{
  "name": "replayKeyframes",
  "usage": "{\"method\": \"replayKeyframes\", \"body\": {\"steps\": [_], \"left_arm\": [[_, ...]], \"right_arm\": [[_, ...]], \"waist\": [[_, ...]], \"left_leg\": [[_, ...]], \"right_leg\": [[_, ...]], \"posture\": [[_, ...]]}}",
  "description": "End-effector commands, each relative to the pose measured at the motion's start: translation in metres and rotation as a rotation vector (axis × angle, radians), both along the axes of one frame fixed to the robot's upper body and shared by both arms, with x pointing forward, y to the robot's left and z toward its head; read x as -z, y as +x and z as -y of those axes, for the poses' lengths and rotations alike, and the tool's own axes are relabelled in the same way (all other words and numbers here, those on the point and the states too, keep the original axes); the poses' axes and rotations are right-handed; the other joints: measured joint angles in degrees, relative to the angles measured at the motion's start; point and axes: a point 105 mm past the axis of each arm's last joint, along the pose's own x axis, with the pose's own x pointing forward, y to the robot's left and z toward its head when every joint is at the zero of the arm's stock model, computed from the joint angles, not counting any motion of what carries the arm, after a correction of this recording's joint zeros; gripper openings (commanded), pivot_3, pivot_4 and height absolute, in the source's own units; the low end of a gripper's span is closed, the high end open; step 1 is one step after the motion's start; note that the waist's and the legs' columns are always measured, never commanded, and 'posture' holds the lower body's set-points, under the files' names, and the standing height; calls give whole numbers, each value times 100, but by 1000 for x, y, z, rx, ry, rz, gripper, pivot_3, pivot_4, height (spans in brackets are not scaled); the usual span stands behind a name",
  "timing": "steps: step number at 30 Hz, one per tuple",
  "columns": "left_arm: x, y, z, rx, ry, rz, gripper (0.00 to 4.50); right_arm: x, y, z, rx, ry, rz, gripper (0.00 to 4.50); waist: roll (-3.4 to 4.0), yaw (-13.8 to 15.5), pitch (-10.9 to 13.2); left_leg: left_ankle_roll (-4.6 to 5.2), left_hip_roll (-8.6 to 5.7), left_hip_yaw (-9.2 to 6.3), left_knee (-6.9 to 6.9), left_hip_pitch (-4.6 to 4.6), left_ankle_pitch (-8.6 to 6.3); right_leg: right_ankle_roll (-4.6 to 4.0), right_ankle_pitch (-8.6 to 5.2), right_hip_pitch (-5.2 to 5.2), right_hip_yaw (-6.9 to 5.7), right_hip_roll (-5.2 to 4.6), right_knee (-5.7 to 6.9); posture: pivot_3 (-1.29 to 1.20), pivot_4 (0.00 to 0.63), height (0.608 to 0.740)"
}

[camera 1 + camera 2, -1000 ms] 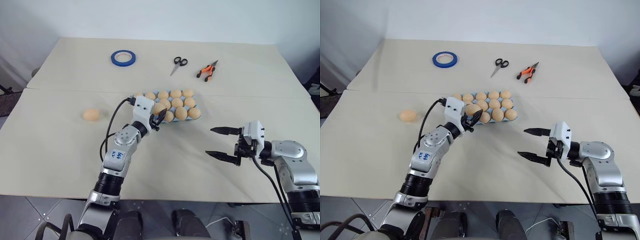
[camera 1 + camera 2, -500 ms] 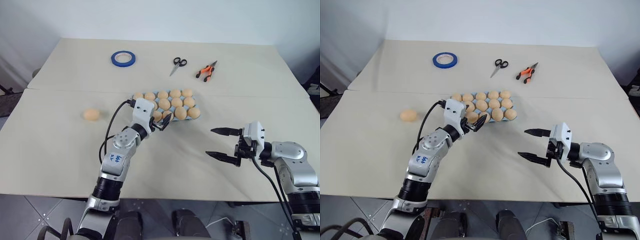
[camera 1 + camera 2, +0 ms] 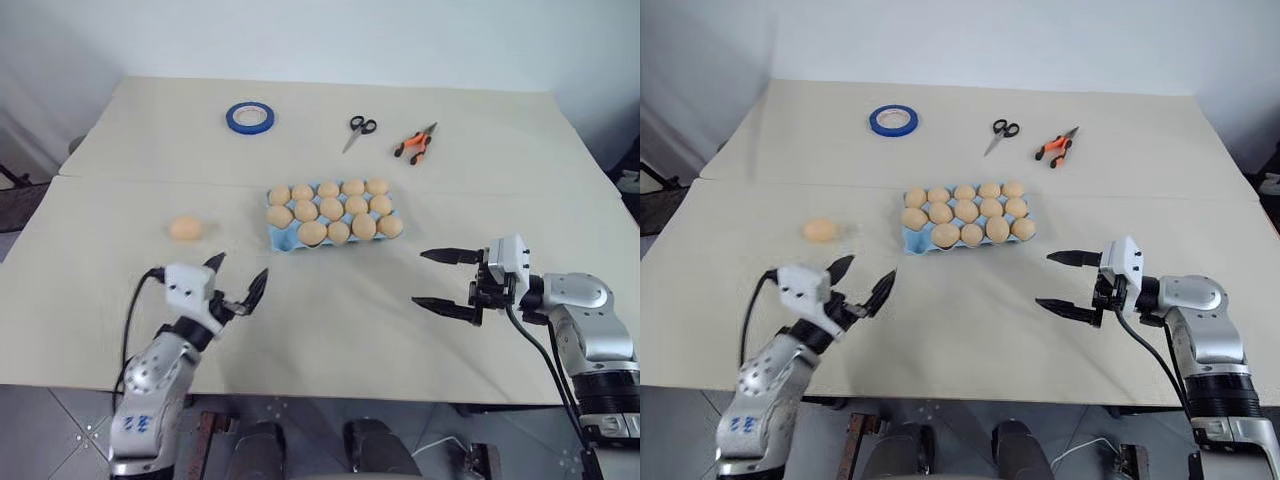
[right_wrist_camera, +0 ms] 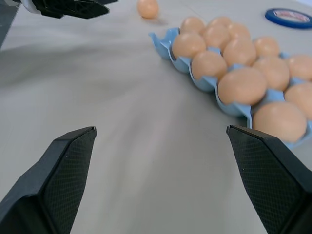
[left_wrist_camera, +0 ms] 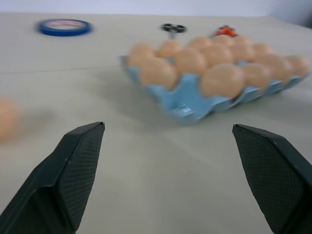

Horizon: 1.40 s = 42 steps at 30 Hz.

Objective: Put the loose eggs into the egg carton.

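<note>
Pale beige counter (image 3: 330, 320), two panels meeting at a seam across the middle. Light blue egg carton (image 3: 284, 240) just on the near side of that seam, about centre, with tan eggs in nearly every cup and an unfilled blue cup at the near-left corner. One loose egg (image 3: 185, 228) lying alone on the counter, well to the left of the carton and apart from it. Left claw (image 3: 240, 285) near the front-left edge, nearer than the loose egg and slightly to its right, black fingers spread wide, nothing between them, touching neither egg nor carton. Right claw (image 3: 437, 279) at the near right, pointing left toward the middle of the counter, fingers likewise spread wide and holding nothing, well apart from the carton. On the far panel: blue tape roll (image 3: 249, 117) to the left, scissors (image 3: 355, 130) near the centre, orange-handled pliers (image 3: 414, 143) just to their right. From the right wrist view, carton (image 4: 195, 78) close ahead with the loose egg (image 4: 147, 8) farther off beyond it.
</note>
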Motion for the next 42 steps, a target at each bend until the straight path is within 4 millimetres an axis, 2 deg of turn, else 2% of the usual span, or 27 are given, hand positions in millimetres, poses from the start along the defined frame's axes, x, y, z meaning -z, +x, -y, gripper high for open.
{"method": "replayKeyframes", "body": {"steps": [1,5,8,13,16,21,24,27,29,30,33,35,39,42], "left_arm": [[-14,-17,-25,-69,7,75,4479],[-10,-28,-66,-274,-20,73,4479],[-11,-39,-86,-389,-66,71,4479],[-12,-54,-95,-440,-78,57,4479],[-12,-52,-100,-447,-71,53,4479],[-10,-10,-102,-411,-52,-3,4479],[-15,26,-89,-292,-17,-21,4479],[-22,53,-81,-226,15,-13,4479],[-24,65,-80,-206,27,-20,4479],[-23,69,-80,-201,27,-31,4479],[-25,96,-96,-250,53,-45,4479],[-21,105,-100,-253,55,-75,4479],[-5,115,-96,-213,60,-132,4479],[1,118,-90,-179,82,-145,4479]], "right_arm": [[-4,2,1,-26,-7,12,4500],[-6,8,1,-39,-13,15,4500],[-7,10,1,-45,-16,18,4500],[-7,11,0,-53,-17,19,4500],[-8,12,-2,-58,-17,20,4500],[-7,14,-6,-68,-18,18,4500],[-7,16,-9,-71,-16,21,4500],[-8,17,-11,-74,-15,25,4500],[-8,17,-12,-75,-15,27,4500],[-8,17,-12,-76,-14,28,4500],[-8,17,-12,-77,-19,32,4500],[-9,17,-12,-73,-19,38,4500],[-10,17,-11,-68,-19,43,4500],[-10,18,-10,-65,-21,45,4500]], "waist": [[0,-5,0],[0,-11,0],[0,-14,0],[0,-24,0],[0,-21,0],[1,1,1],[1,-12,1],[1,-8,1],[1,-8,1],[2,-20,0],[1,-23,1],[1,-36,1],[1,-43,1],[1,-28,1]], "left_leg": [[1,0,0,0,0,-1],[2,1,3,-6,-5,-5],[2,3,3,-12,-6,-6],[-1,4,6,-17,-8,-10],[-1,4,6,-19,-9,-10],[1,0,2,-19,-5,-6],[-1,-1,5,-17,-2,-3],[-33,0,8,-16,-8,14],[-39,3,8,-17,-8,17],[-41,5,8,-17,-9,19],[-43,10,18,-22,-9,18],[-48,13,20,-23,-14,21],[-45,12,40,-24,-14,19],[-44,10,68,-14,-24,19]], "right_leg": [[0,2,0,-1,0,-4],[0,2,-3,0,0,-17],[0,2,-6,0,1,-23],[0,2,-6,0,0,-39],[0,2,-5,-2,1,-46],[-1,2,-2,-10,0,-34],[-3,4,-6,-18,0,-20],[-2,4,-17,-47,1,-16],[-2,4,-22,-52,1,-11],[-1,4,-27,-55,1,-8],[-1,4,-39,-58,0,-1],[-1,4,-51,-63,2,4],[-1,4,-66,-71,-13,28],[-1,4,-116,-95,-48,71]], "posture": [[0,150,740],[0,150,740],[0,150,740],[0,150,740],[0,150,740],[0,150,740],[0,150,740],[0,150,740],[0,150,740],[0,150,740],[0,150,740],[0,150,740],[0,150,740],[0,150,740]]}}
